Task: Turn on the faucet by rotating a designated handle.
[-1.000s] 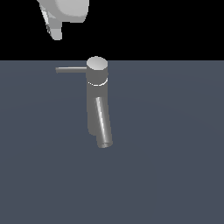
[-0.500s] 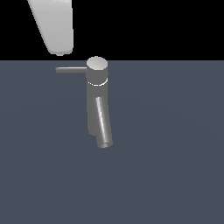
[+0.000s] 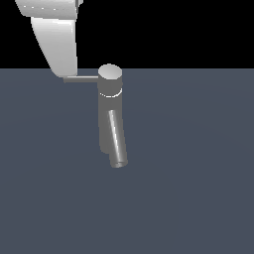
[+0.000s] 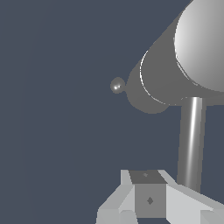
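Observation:
The faucet (image 3: 109, 116) stands upright mid-scene, a grey cylinder with a lighter round cap (image 3: 109, 73) and a slanted spout (image 3: 116, 144). Its handle (image 3: 82, 78), a thin grey rod, juts from the cap toward the exterior view's left. The white arm comes down from the upper left, and my gripper (image 3: 64, 71) overlaps the rod's free end. In the wrist view the cap (image 4: 203, 43) looms large, and the handle (image 4: 191, 140) runs from it to right beside my gripper (image 4: 148, 199). The fingers show only partly, so I cannot tell whether they are open or shut.
A flat dark blue-grey surface (image 3: 198, 188) spreads around the faucet, under a black background. Nothing else stands on it.
The arm has come down, from above the handle's free end to right at it. Faucet and handle look unmoved.

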